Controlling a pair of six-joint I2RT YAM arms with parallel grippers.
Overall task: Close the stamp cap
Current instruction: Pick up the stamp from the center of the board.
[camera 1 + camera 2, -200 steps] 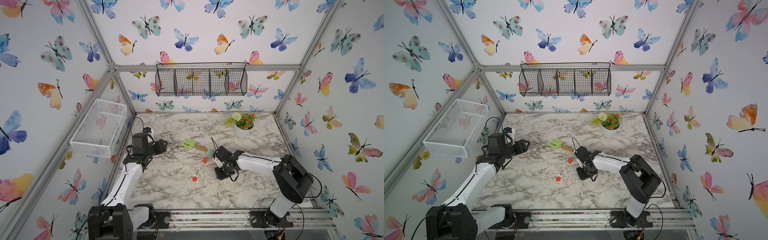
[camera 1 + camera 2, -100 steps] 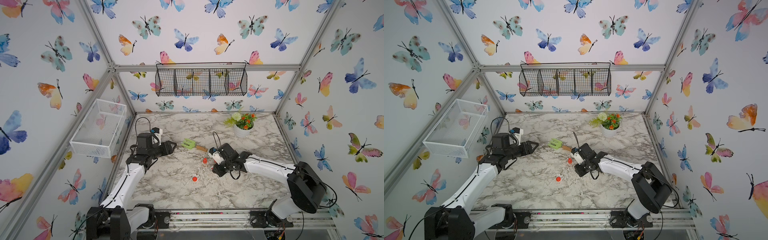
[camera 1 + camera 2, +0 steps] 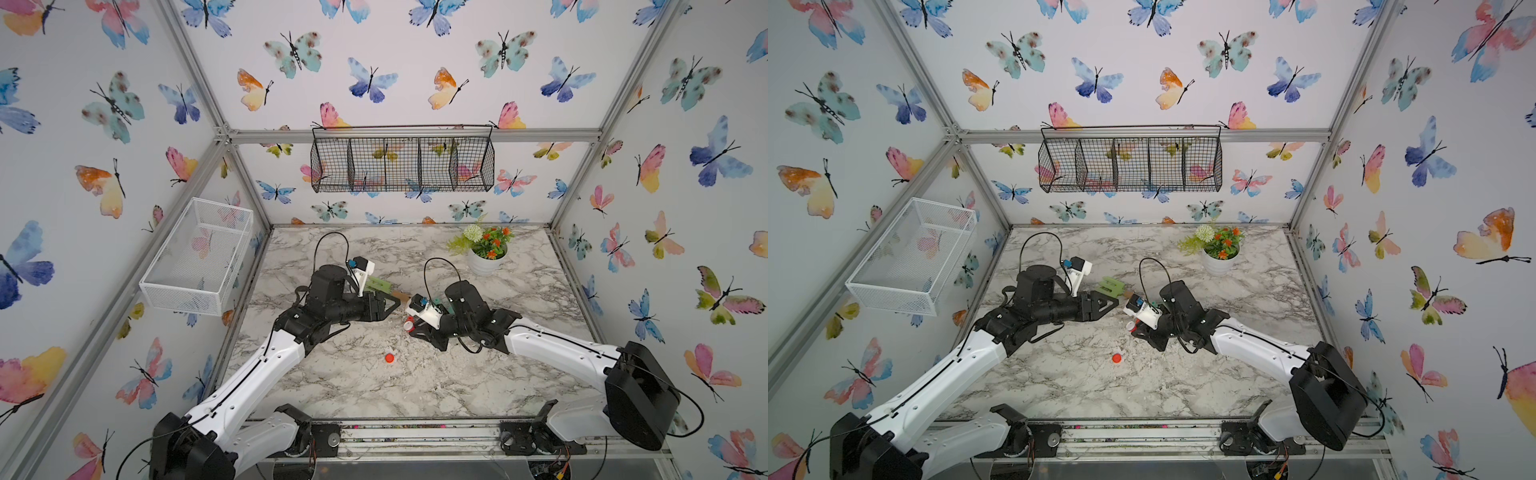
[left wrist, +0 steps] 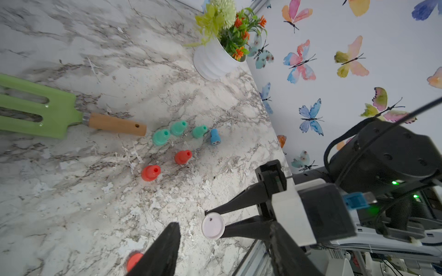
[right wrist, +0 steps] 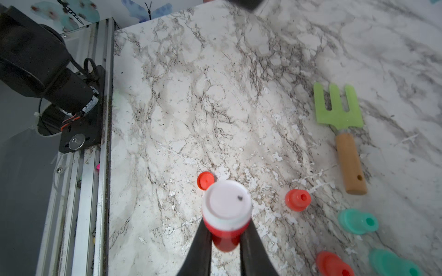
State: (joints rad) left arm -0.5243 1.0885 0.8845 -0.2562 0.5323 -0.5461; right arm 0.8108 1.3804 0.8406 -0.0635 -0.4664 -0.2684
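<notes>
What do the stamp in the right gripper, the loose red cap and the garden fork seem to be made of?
Stamp: likely moulded plastic, matte white end on a smooth red body.
Red cap: probably the same plastic, even colour, slight sheen.
Garden fork: glossy green head, painted metal or plastic, cannot tell; tan matte handle looks like wood, with a shiny metal collar.

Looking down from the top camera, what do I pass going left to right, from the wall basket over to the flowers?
From the left: white wire basket → red cap lying loose on the table → stamp held in the right gripper → potted plant.
</notes>
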